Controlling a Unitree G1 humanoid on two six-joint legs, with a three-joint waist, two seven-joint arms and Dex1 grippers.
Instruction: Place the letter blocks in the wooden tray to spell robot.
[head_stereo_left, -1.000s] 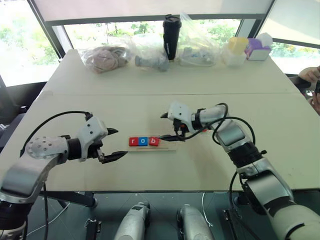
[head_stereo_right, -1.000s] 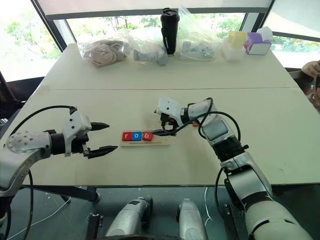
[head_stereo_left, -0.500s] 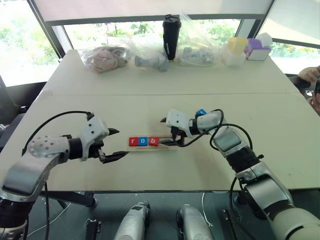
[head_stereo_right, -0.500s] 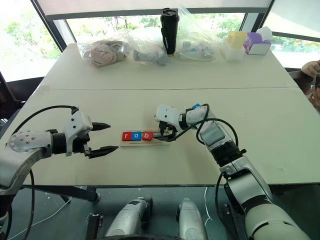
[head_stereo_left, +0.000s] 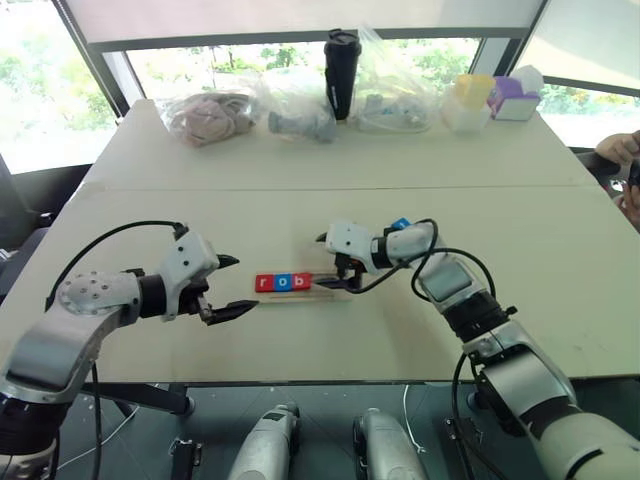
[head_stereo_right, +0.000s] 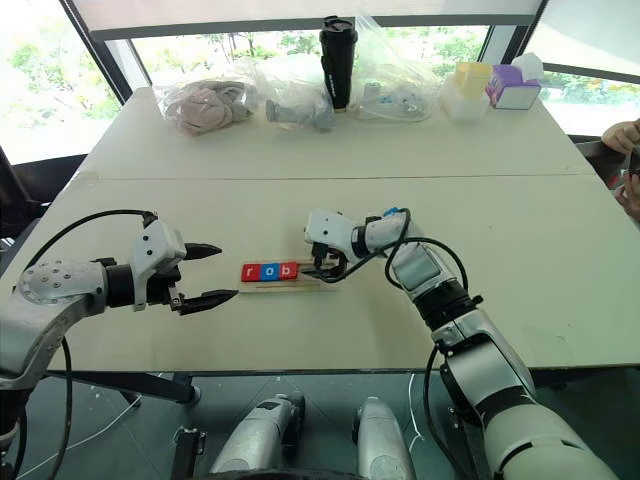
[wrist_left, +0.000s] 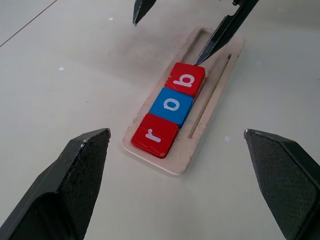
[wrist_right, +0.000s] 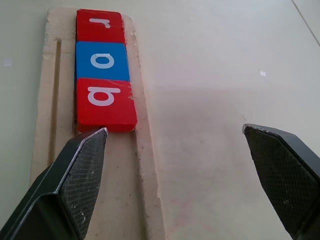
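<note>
The wooden tray (head_stereo_left: 326, 293) lies mid-table. Three letter blocks sit at its left end: red r (head_stereo_left: 264, 283), blue o (head_stereo_left: 282, 282), red b (head_stereo_left: 300, 281). My right gripper (head_stereo_left: 322, 262) is open at the tray's right part, with its lower finger (wrist_right: 82, 165) over the bare slot just behind the b. Nothing is between its fingers. A small blue block (head_stereo_left: 401, 224) peeks out behind my right forearm. My left gripper (head_stereo_left: 243, 284) hangs open and holds nothing, just left of the tray and pointing at the r (wrist_left: 155, 135).
Along the table's far edge stand plastic bags (head_stereo_left: 210, 115), a black tumbler (head_stereo_left: 342, 60), a yellow container (head_stereo_left: 472, 95) and a purple tissue box (head_stereo_left: 515, 97). A person's hand (head_stereo_left: 620, 150) shows at the far right. Bare tabletop surrounds the tray.
My right gripper has sunk and shifted slightly left along the tray toward the b, which now sits flush against the o. The blue block behind the forearm has come into view. The left arm stayed put.
</note>
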